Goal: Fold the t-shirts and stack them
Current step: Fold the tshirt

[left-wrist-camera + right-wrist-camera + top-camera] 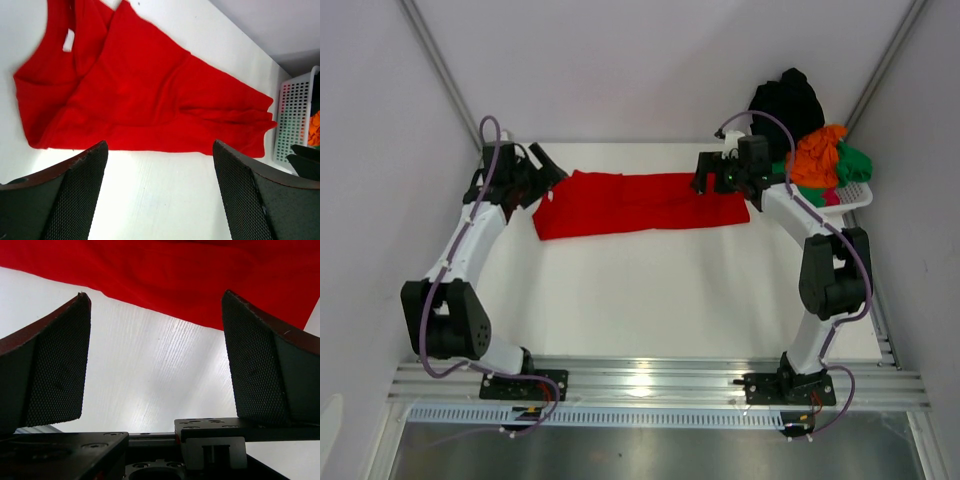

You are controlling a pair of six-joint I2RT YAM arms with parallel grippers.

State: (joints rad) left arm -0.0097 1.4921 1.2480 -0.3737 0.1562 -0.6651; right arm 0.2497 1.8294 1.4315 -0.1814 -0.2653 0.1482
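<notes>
Red t-shirt (pixel 640 203) lying flat, just beyond left claw (pixel 160 144), wide open, and right claw (pixel 156 293), wide open

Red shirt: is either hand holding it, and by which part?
Neither. Left hand and right hand are both open and empty; the red shirt lies loose on the table.
</notes>
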